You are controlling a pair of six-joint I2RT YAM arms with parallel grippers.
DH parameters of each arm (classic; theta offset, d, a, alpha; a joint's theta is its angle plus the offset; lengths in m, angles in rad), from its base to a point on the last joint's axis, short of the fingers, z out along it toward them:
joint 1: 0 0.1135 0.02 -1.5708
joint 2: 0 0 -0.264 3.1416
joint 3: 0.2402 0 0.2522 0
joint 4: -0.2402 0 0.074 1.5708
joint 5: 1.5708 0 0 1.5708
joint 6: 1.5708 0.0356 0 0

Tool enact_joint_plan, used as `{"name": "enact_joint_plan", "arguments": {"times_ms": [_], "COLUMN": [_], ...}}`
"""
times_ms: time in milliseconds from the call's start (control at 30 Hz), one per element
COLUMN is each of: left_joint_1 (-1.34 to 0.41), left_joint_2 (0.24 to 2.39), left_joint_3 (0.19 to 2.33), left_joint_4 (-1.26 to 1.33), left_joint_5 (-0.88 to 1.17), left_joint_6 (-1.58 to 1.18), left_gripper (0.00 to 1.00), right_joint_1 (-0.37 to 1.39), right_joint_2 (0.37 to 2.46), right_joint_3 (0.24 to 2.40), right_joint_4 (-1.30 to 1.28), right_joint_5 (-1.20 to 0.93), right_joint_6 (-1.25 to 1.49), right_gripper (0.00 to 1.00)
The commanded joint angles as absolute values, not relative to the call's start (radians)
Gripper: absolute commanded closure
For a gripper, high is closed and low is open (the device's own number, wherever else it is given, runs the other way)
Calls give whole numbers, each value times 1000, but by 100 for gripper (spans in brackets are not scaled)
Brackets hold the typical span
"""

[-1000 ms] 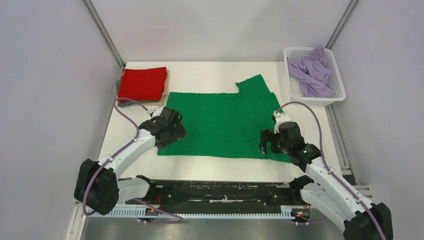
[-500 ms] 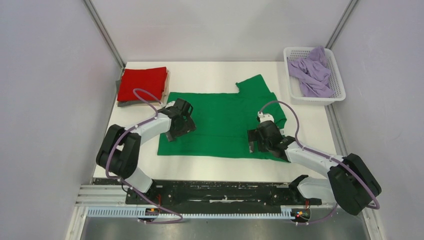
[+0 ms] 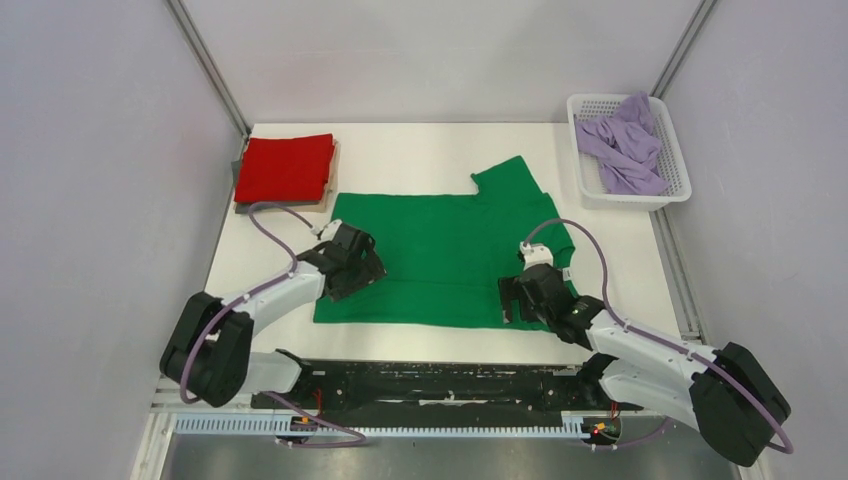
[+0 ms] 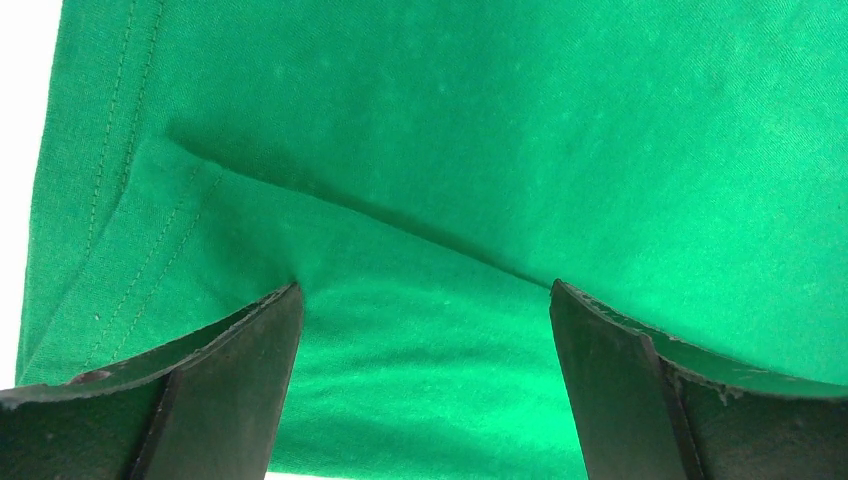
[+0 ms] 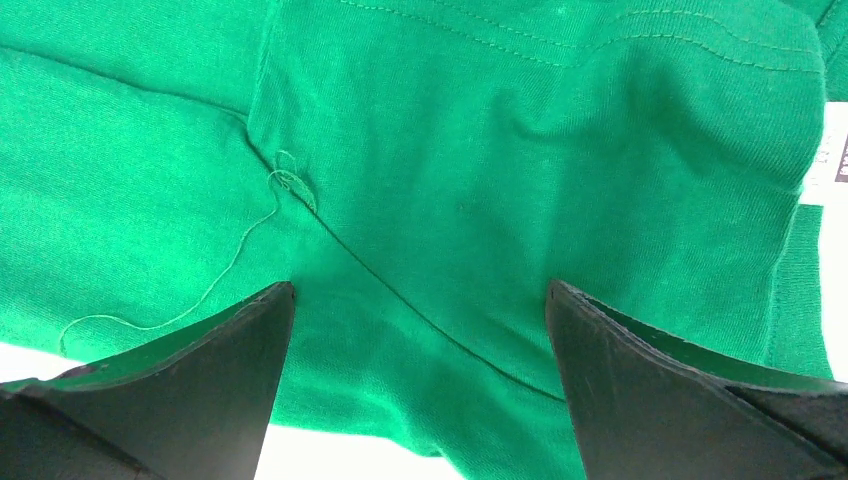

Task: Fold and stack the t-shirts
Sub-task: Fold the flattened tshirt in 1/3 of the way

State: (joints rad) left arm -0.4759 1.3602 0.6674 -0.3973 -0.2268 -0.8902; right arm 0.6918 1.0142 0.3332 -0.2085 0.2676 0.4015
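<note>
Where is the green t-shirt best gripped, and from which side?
Grip the green t-shirt at its near edge, toward each corner, coming from the near side. It lies flat, so only the edge gives a lip; the open left gripper and right gripper hang nearby.

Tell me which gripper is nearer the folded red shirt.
Left. The left gripper is over the green shirt's left side, close in front of the red shirt; the right gripper is over its opposite side.

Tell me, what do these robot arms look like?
The left arm and right arm are white tubes with bulky black joints. A thin purple cable loops along each. The left gripper and right gripper are black, with flat, dark, wedge-shaped fingers, rough at the edges.
</note>
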Motion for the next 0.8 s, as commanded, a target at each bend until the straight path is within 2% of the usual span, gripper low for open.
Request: {"name": "enact_joint_plan", "arguments": {"times_ms": [0, 233, 767], "left_joint_1": [-503, -546, -556], "left_joint_2": [1262, 1083, 1012], "left_joint_3": [552, 460, 475], "left_joint_4": [-574, -602, -664], "left_joint_5": [-196, -150, -197], "left_joint_6": [-976, -1049, -1052], "left_gripper": [0, 0, 0], "right_joint_1": [714, 730, 743], "right_joint_2": [995, 946, 915], "right_joint_3": [273, 291, 355], "right_joint_4": [-506, -552, -738], "right_joint_5": [213, 202, 150], "right_joint_6": [479, 529, 558], "right_gripper": [2, 2, 2]}}
